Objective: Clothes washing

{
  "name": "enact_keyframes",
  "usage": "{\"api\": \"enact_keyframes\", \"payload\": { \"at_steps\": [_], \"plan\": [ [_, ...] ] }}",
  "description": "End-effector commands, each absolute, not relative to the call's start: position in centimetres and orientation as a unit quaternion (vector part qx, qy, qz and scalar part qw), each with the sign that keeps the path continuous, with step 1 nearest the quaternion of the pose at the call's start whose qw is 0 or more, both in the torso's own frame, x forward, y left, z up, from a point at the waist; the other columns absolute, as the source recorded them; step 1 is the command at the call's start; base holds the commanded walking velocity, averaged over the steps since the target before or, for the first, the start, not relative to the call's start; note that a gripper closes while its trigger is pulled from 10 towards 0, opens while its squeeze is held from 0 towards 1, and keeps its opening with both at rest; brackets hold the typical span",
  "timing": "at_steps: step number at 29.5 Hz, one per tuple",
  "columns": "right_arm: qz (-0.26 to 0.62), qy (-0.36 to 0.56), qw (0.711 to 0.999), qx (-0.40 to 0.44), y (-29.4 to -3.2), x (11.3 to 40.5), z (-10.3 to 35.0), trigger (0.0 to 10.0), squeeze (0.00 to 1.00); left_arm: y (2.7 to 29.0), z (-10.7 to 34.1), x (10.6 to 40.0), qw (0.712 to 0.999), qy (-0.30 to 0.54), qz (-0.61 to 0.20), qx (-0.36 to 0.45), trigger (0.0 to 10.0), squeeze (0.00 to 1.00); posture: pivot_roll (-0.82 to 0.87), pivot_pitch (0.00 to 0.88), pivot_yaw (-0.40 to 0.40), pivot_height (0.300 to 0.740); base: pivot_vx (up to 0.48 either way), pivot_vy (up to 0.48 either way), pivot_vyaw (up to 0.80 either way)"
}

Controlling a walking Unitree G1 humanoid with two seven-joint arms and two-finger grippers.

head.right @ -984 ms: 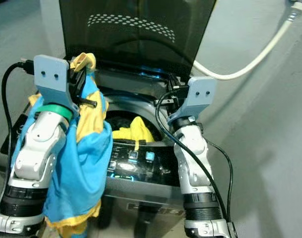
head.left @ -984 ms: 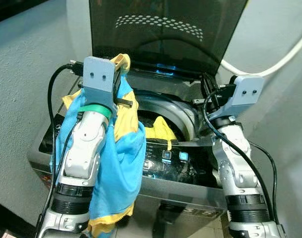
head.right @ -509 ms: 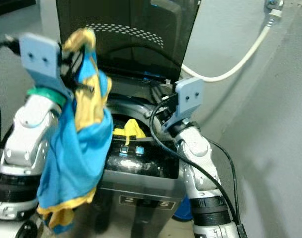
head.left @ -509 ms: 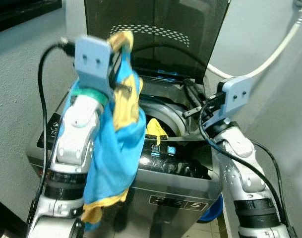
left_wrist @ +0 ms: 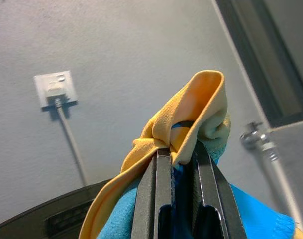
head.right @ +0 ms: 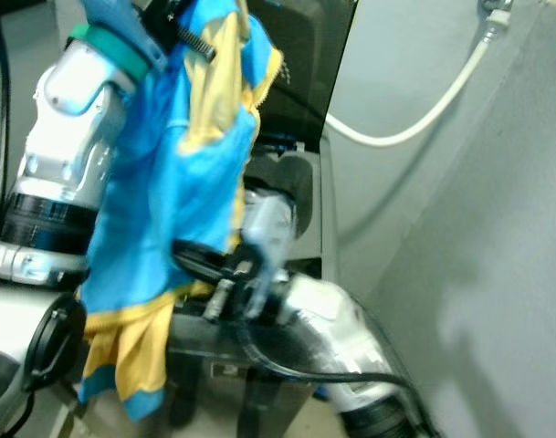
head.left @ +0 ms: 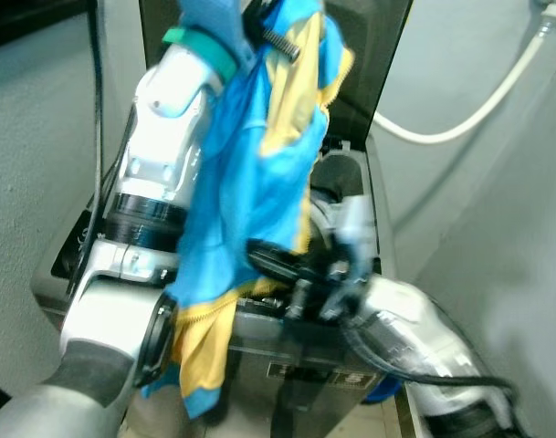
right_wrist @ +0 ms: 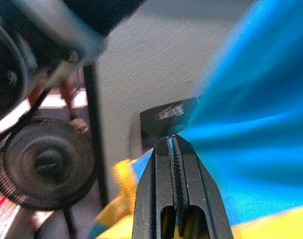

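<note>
A blue and yellow garment [head.left: 250,173] hangs from my raised left gripper [left_wrist: 177,153], which is shut on a yellow fold [left_wrist: 191,114] at its top edge. The cloth drapes down beside my left arm [head.left: 163,164] in front of the top-loading washing machine [head.left: 346,169], whose dark lid [head.left: 373,55] stands open. My right gripper [head.left: 267,257] reaches across low, beside the lower part of the garment. In the right wrist view its fingers [right_wrist: 161,169] are pressed shut with nothing between them and blue cloth [right_wrist: 260,99] just beyond. The view is blurred.
A white hose [head.left: 460,114] runs along the grey wall [head.left: 497,228] to the right of the machine. Another grey wall [head.left: 31,137] stands close on the left. A wall socket with a cord [left_wrist: 54,89] shows in the left wrist view.
My left arm has lifted the garment higher. My right arm has swung down and to the left, towards the cloth's lower part. The camera has shifted too.
</note>
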State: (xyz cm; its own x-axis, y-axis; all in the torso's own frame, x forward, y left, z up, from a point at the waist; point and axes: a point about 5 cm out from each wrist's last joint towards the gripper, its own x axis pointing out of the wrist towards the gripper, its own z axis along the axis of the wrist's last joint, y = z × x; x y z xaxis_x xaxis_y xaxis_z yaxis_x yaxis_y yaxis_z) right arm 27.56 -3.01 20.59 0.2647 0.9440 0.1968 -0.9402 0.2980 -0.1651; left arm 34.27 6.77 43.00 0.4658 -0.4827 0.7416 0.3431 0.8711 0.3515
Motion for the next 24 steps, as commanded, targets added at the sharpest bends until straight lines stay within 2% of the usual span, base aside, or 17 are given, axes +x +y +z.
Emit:
{"api": "enact_keyframes", "payload": {
  "at_steps": [1, 3, 4, 7, 9, 10, 11, 13, 14, 15, 16, 18, 19, 20, 22, 24],
  "plan": [
    [0.552, -0.123, 0.824, -0.043, -2.5, 28.9, 20.0, 10.0, 0.0, 6.3, 43.5, 33.6, 0.841, -0.472, -0.254, 0.071, 10.0, 0.0, 0.06, 0.0, -0.014, 0.74, 0.0, 0.0, 0.0],
    [0.503, -0.116, 0.854, -0.066, -1.8, 30.2, 19.6, 10.0, 0.0, 6.0, 43.2, 33.5, 0.837, -0.475, -0.264, 0.067, 10.0, 0.0, 0.06, 0.0, -0.016, 0.74, 0.0, 0.0, 0.0],
    [0.503, -0.116, 0.854, -0.066, -1.8, 30.2, 19.6, 10.0, 0.0, 6.0, 43.2, 33.5, 0.837, -0.475, -0.264, 0.067, 10.0, 0.0, 0.06, 0.0, -0.016, 0.74, 0.0, 0.0, 0.0],
    [0.413, -0.126, 0.899, -0.07, -1.7, 32.7, 21.0, 10.0, 0.0, 6.4, 42.4, 33.5, 0.84, -0.47, -0.263, 0.06, 10.0, 0.0, 0.07, 0.005, -0.026, 0.74, 0.0, 0.0, 0.0],
    [0.399, -0.13, 0.905, -0.07, -1.7, 33.1, 21.3, 10.0, 0.0, 6.4, 42.4, 33.6, 0.839, -0.472, -0.263, 0.059, 10.0, 0.0, 0.07, 0.005, -0.026, 0.74, 0.0, 0.0, 0.0],
    [0.344, -0.153, 0.923, -0.077, -2.3, 34.4, 22.9, 10.0, 0.0, 7.1, 42.2, 33.7, 0.844, -0.472, -0.249, 0.056, 10.0, 0.0, 0.08, 0.011, -0.035, 0.74, 0.0, 0.0, 0.0],
    [0.344, -0.153, 0.923, -0.077, -2.3, 34.4, 22.9, 10.0, 0.0, 7.1, 42.2, 33.7, 0.844, -0.472, -0.249, 0.056, 10.0, 0.0, 0.08, 0.011, -0.035, 0.74, 0.0, 0.0, 0.0],
    [0.251, -0.204, 0.943, -0.08, -3.7, 36.8, 26.5, 10.0, 0.0, 9.3, 41.8, 34.4, 0.861, -0.469, -0.184, 0.061, 10.0, 0.0, 0.09, 0.018, -0.045, 0.74, 0.0, 0.0, 0.0],
    [0.251, -0.204, 0.943, -0.08, -3.7, 36.8, 26.5, 10.0, 0.0, 9.3, 41.8, 34.4, 0.861, -0.469, -0.184, 0.061, 10.0, 0.0, 0.09, 0.018, -0.045, 0.74, 0.0, 0.0, 0.0],
    [0.216, -0.23, 0.945, -0.08, -4.5, 37.7, 28.3, 10.0, 0.0, 11.4, 41.6, 35.2, 0.878, -0.459, -0.118, 0.065, 10.0, 0.0, 0.09, 0.022, -0.047, 0.74, 0.0, 0.0, 0.0],
    [0.216, -0.23, 0.945, -0.08, -4.5, 37.7, 28.3, 10.0, 0.0, 11.4, 41.6, 35.2, 0.878, -0.459, -0.118, 0.065, 10.0, 0.0, 0.09, 0.022, -0.047, 0.74, 0.0, 0.0, 0.0],
    [0.188, -0.257, 0.943, -0.096, -5.5, 38.5, 30.1, 10.0, 0.0, 15.9, 40.7, 36.8, 0.905, -0.417, 0.008, 0.083, 10.0, 0.0, 0.09, 0.026, -0.051, 0.74, 0.0, 0.0, 0.0],
    [0.188, -0.257, 0.943, -0.096, -5.5, 38.5, 30.1, 10.0, 0.0, 15.9, 40.7, 36.8, 0.905, -0.417, 0.008, 0.083, 10.0, 0.0, 0.09, 0.026, -0.051, 0.74, 0.0, 0.0, 0.0],
    [0.179, -0.262, 0.942, -0.105, -5.8, 38.7, 30.5, 10.0, 0.0, 17.7, 40.3, 37.2, 0.911, -0.4, 0.051, 0.091, 10.0, 0.0, 0.09, 0.026, -0.051, 0.74, 0.0, 0.0, 0.0],
    [0.172, -0.268, 0.939, -0.13, -6.2, 38.8, 30.6, 10.0, 0.0, 20.1, 39.4, 38.0, 0.926, -0.357, 0.08, 0.097, 10.0, 0.0, 0.09, 0.034, -0.048, 0.74, 0.0, 0.0, 0.0],
    [0.178, -0.266, 0.938, -0.131, -6.3, 38.7, 30.3, 10.0, 0.0, 20.6, 38.9, 38.5, 0.936, -0.328, 0.075, 0.102, 10.0, 0.0, 0.09, 0.036, -0.047, 0.74, 0.0, 0.0, 0.0]
  ]
}}
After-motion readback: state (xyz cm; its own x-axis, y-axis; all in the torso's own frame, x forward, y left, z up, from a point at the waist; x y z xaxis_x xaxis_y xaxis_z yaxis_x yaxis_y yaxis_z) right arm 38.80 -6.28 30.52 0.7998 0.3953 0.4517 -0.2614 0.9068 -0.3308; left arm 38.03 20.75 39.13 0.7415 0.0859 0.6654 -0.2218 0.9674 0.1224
